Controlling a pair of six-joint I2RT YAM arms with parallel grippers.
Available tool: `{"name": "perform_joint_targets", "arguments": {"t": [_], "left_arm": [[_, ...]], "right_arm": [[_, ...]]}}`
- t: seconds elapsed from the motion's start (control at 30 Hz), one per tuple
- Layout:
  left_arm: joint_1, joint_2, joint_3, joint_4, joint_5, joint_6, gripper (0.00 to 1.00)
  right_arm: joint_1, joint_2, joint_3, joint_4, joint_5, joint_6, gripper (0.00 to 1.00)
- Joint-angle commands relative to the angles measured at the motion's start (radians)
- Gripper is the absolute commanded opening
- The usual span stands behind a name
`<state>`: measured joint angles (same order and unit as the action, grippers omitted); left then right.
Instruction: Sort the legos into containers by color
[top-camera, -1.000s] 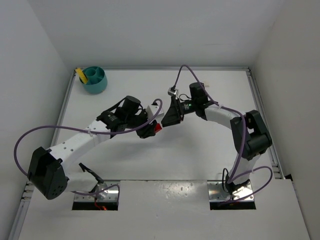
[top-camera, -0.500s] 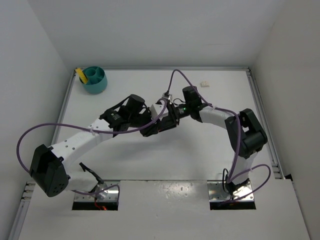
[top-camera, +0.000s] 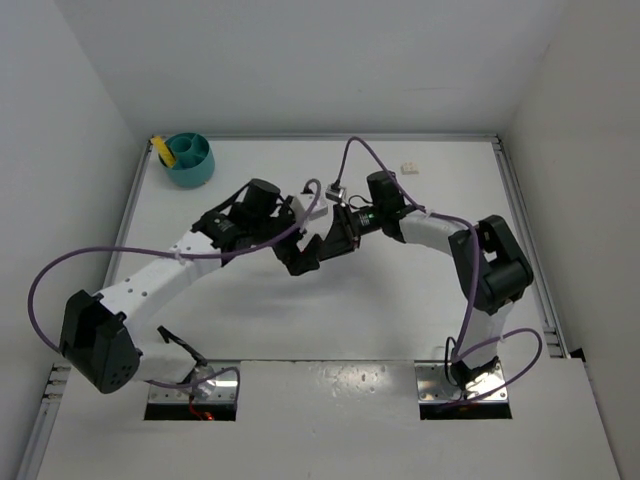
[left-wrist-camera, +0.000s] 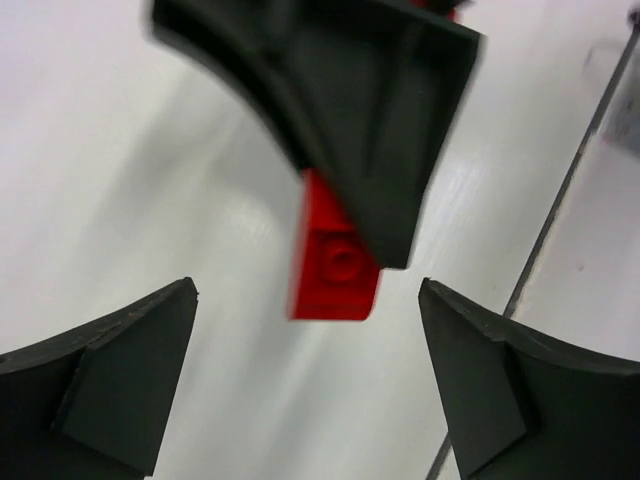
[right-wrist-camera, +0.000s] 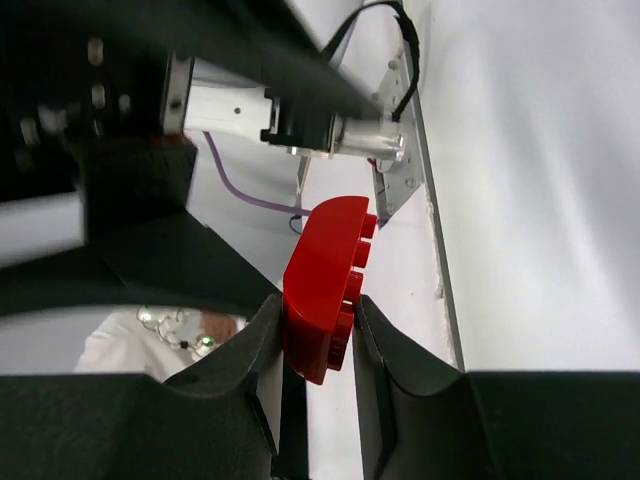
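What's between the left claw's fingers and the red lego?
Only bare gaps: in the left wrist view the open left claw flanks the red lego without touching; the right claw pinches it.

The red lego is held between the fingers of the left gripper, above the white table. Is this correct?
Not quite: the right gripper holds the red lego between its fingers, above the white table. The right wrist view shows this.
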<state>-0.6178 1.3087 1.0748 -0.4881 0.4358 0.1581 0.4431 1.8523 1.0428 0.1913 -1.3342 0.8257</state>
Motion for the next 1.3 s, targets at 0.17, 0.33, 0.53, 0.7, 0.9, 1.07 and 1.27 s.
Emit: {"name": "perform_joint_targets", "arguments": {"t": [0.17, 0.33, 0.53, 0.7, 0.9, 1.07, 1.27], "left_arm": [[0.295, -0.011, 0.112, 0.089, 0.312, -0.403, 1.0], [0.437, 0.049, -0.034, 0.377, 0.628, -0.781, 1.0], [0.464, 0.112, -0.171, 0.759, 0.754, -1.178, 0.73], [0.408, 0.146, -0.079, 0.786, 0.799, -1.187, 0.69], [0.385, 0.101, -0.087, 0.806, 0.79, -1.198, 0.73], [0.394, 0.081, -0.147, 0.902, 0.79, -1.269, 0.73], [0.458, 0.081, -0.153, 0.985, 0.781, -1.353, 0.7]], "right_arm": [[-0.076, -0.105, 0.094, 0.077, -0.114, -0.045, 0.01], [-0.086, -0.16, 0.115, 0.077, -0.114, -0.072, 0.01], [-0.066, -0.231, 0.184, -0.133, -0.039, -0.324, 0.01], [-0.066, -0.17, 0.142, 0.259, -0.051, 0.026, 0.01], [-0.066, -0.029, 0.036, 1.078, 0.016, 0.767, 0.0], [-0.078, 0.012, 0.049, 1.134, 0.056, 0.867, 0.0], [-0.078, 0.039, 0.049, 1.215, 0.076, 0.917, 0.0]]}}
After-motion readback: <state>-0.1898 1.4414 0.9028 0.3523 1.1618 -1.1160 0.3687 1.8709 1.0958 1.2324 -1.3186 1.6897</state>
